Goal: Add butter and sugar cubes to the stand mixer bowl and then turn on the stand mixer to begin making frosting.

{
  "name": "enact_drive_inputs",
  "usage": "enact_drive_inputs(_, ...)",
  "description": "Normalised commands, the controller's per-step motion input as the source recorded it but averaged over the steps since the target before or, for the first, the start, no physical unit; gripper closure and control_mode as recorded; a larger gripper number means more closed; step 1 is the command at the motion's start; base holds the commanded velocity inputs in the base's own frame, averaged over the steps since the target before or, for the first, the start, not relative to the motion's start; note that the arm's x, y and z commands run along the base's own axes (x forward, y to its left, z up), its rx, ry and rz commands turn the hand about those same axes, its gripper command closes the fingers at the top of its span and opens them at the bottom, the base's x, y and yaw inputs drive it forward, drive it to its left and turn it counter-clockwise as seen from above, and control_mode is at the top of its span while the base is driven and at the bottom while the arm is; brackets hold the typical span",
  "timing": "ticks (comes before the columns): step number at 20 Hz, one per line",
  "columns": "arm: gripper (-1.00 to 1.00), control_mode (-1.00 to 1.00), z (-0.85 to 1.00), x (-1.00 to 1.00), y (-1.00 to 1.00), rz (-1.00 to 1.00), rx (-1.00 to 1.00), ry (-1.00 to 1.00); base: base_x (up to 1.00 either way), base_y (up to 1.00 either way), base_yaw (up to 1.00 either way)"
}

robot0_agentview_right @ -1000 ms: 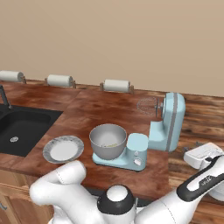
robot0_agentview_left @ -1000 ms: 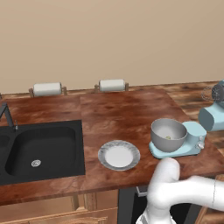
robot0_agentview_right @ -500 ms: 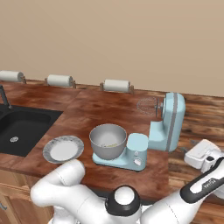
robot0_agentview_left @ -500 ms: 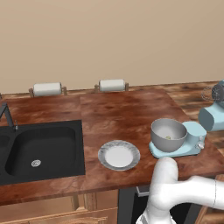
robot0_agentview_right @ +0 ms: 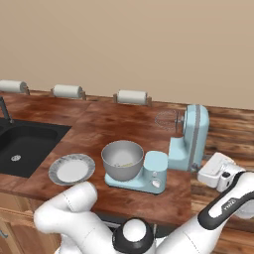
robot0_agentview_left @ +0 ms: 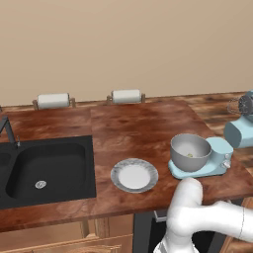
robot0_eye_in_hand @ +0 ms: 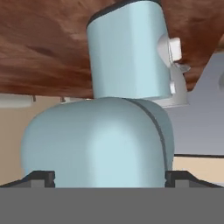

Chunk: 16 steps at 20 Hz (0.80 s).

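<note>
Your pincer (robot0_eye_in_hand: 109,177) is wide open, empty, with the stand mixer (robot0_eye_in_hand: 127,57) just ahead; pushing on could shove it, missing the knob.

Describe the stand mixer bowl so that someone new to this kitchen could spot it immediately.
Start at the black sink set in the brown wooden counter and go right, past the flat white plate with its grey rim. The stand mixer bowl sits on the base of the light blue stand mixer. Unlike the plate, it is deep, round and grey metal.
</note>
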Motion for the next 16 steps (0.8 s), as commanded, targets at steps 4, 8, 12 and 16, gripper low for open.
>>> enact_drive_inputs(4,-1.00,-1.00,0.49,-0.02,0.84,-0.02,-0.06,0.00,0.00,0.00,0.00)
enact_drive_inputs(8,-1.00,-1.00,0.56,-0.06,0.88,-0.06,-0.09,0.00,0.00,0.00,0.00)
enact_drive_inputs(12,-1.00,-1.00,0.44,-0.06,0.90,-0.07,-0.11,0.00,0.00,0.00,0.00)
enact_drive_inputs(16,-1.00,-1.00,0.13,-0.01,0.87,-0.07,-0.14,0.01,0.00,0.00,0.00)
